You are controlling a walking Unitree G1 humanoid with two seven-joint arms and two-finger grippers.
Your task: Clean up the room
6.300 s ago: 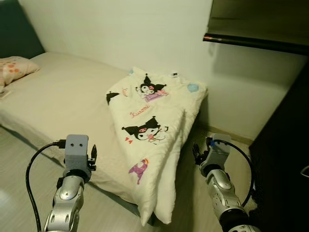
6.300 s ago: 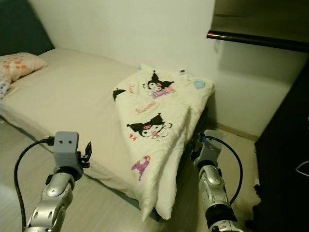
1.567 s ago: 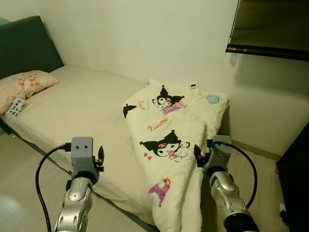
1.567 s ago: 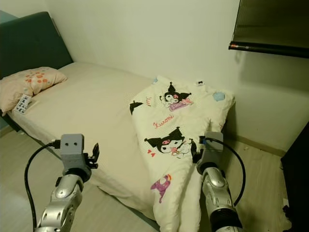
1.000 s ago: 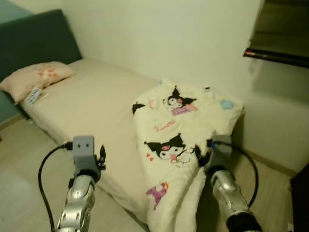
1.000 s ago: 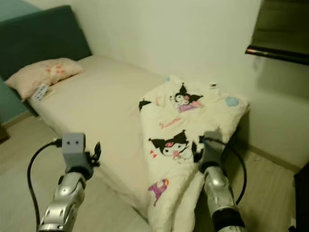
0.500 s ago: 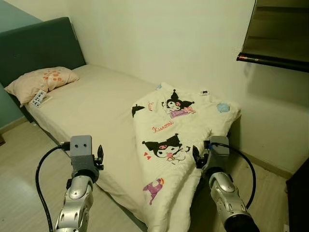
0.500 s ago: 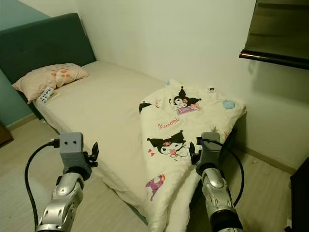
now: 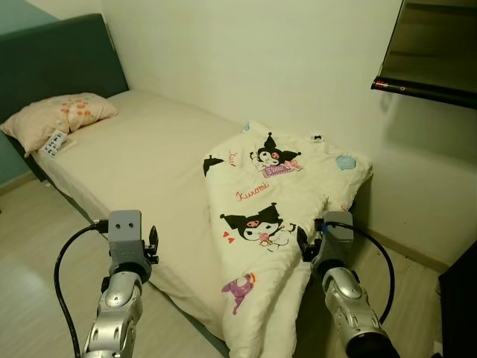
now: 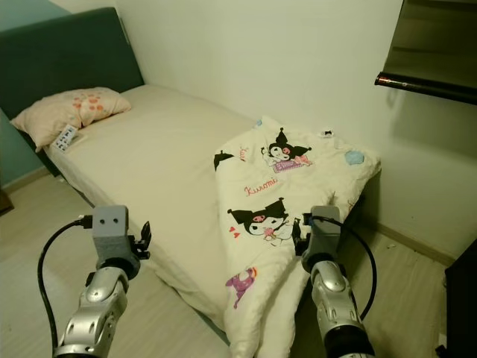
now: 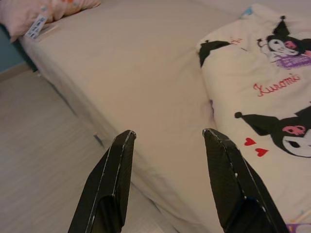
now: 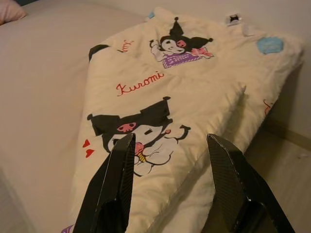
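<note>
Landmark: bed (image 9: 141, 160). Cartoon-print quilt (image 9: 279, 198) lies folded on the bed's foot end, 1 edge hanging off toward the floor. Pink pillow (image 9: 59, 115) at the head end by the dark headboard (image 9: 56, 52), small remote (image 9: 52, 143) just beside it. Left gripper (image 11: 167, 133) hovers at the bed's near edge, fingers spread, holding nothing. Right gripper (image 12: 167, 138) hovers over the quilt's hanging edge, fingers spread, holding nothing.
</note>
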